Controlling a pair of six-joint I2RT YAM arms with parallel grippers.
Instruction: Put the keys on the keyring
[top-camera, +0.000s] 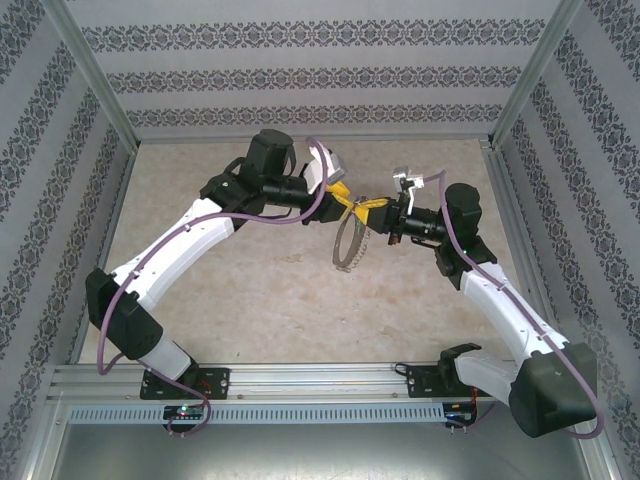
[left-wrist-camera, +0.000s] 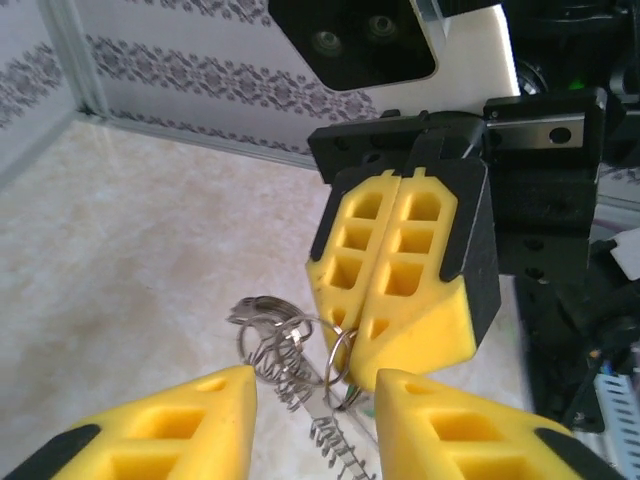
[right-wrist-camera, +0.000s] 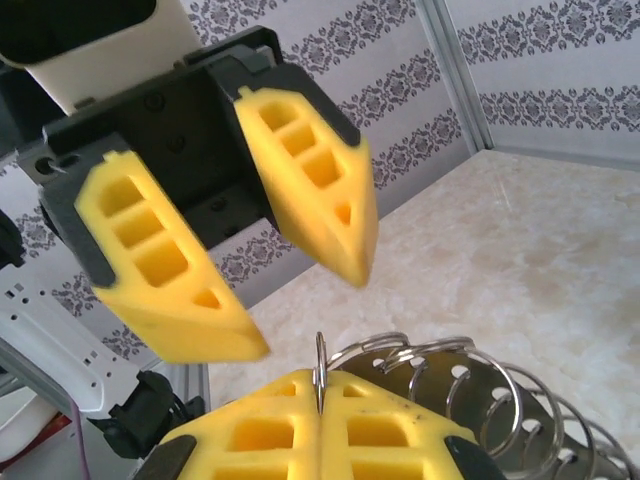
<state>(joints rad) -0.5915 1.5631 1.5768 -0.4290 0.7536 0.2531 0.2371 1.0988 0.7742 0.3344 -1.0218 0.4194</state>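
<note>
Right gripper (right-wrist-camera: 320, 385): closed tight, with one thin upright ring of the keyring (top-camera: 350, 245) nipped in the seam of its pads.
Left gripper (left-wrist-camera: 315, 382): pads parted and clamping nothing, tips facing the right gripper's at close range.
Keyring: hangs from the right gripper, clear of the desk (top-camera: 250, 300), over its middle toward the far edge. Its long axis drops toward the near edge.
Keys: not made out for certain among the metal.
Deciding relation: the pinched ring lies just ahead of the left gripper, which is the free arm.
Views: the right wrist shows the pinch edge-on, and the top view shows the dangling loop.
</note>
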